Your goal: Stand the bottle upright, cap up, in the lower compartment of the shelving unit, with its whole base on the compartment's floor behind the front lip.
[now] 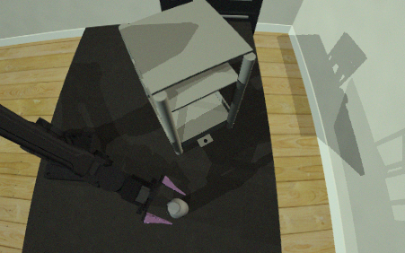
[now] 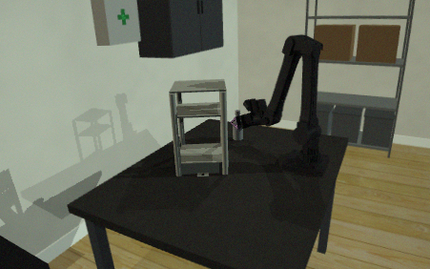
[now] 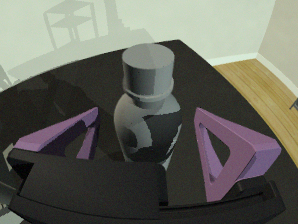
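Grey rigid bottle stands near the worktop edge; end effector open, empty, straddling it; grasp the smooth, probably slippery body below the cap

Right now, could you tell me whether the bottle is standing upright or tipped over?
Upright: the bottle stands on the table cap up, between the open hand's purple fingers, not gripped.

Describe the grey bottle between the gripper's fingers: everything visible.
The grey bottle looks like smooth, slightly glossy plastic: a rounded body, narrow neck and wide flat cylindrical cap. It stands upright, cap up, on the black table, outside the grey shelving unit. The open gripper straddles it; its purple fingers flank the body with gaps on both sides, not touching.
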Robot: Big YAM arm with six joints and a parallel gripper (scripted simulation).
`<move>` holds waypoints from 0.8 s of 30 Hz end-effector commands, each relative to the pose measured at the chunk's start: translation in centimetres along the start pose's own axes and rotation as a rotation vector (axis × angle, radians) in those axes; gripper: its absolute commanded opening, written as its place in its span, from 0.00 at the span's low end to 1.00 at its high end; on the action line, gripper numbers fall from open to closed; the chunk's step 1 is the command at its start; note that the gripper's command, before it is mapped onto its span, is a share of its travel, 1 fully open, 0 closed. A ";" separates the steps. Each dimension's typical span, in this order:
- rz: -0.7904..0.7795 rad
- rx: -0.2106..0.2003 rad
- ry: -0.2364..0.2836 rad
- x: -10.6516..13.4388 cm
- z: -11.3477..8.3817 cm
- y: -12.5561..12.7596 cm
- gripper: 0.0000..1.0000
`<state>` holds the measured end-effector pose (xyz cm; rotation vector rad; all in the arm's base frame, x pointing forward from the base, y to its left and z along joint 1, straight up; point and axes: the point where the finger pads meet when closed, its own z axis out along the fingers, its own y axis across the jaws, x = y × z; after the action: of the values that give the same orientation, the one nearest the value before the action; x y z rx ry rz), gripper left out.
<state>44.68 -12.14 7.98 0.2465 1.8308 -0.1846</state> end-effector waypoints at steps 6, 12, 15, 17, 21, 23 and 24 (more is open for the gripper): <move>-0.008 0.005 -0.024 -0.5 0.4 -0.3 0.88; -0.009 0.004 -0.024 -0.5 0.4 -0.3 0.88; -0.009 0.004 -0.024 -0.5 0.4 -0.3 0.41; -0.009 0.004 -0.024 -0.5 0.4 -0.3 0.41; -0.008 0.004 -0.024 -0.5 0.4 -0.2 0.41; -0.008 0.004 -0.024 -0.5 0.4 -0.2 0.41; -0.007 0.004 -0.024 -0.5 0.4 -0.2 0.41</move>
<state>44.68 -12.14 7.95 0.2456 1.8314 -0.1849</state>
